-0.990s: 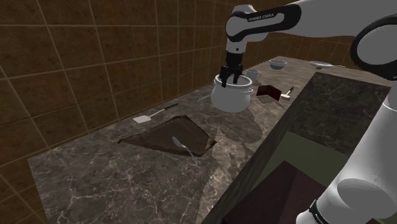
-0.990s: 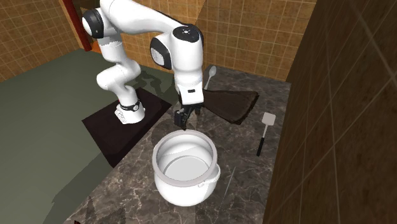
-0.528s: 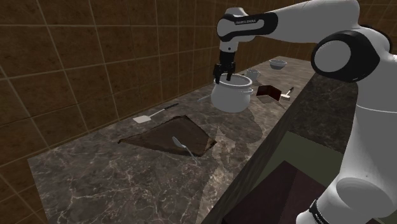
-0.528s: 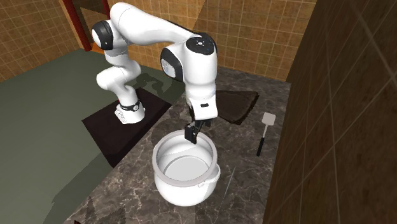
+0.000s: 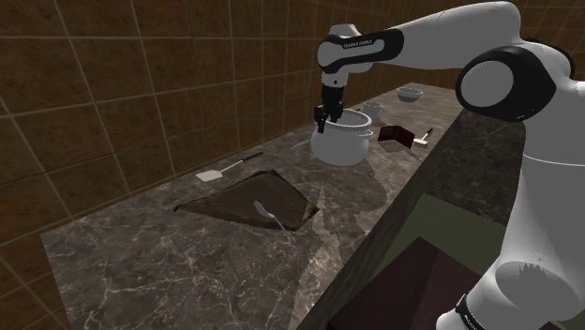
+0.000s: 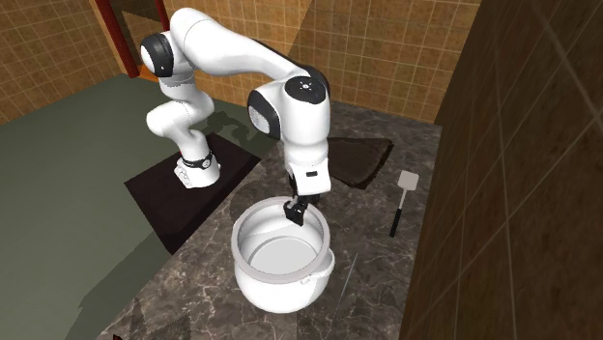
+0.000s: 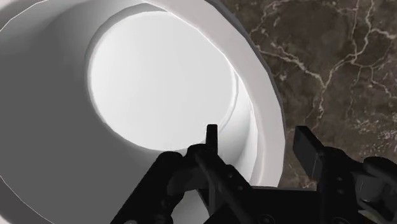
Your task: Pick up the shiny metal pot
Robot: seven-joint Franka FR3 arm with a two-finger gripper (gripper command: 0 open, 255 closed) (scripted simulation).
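jaws lower, astride pot (image 7: pixel 159 83) wall

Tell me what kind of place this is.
Probably a home kitchen: a dark marbled countertop, a tiled wall behind it, and cookware lying out, a white pot and a spatula.

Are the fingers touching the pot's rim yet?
Apart. In the wrist view the open fingers straddle the pot wall, with countertop showing between the outer finger and the rim.
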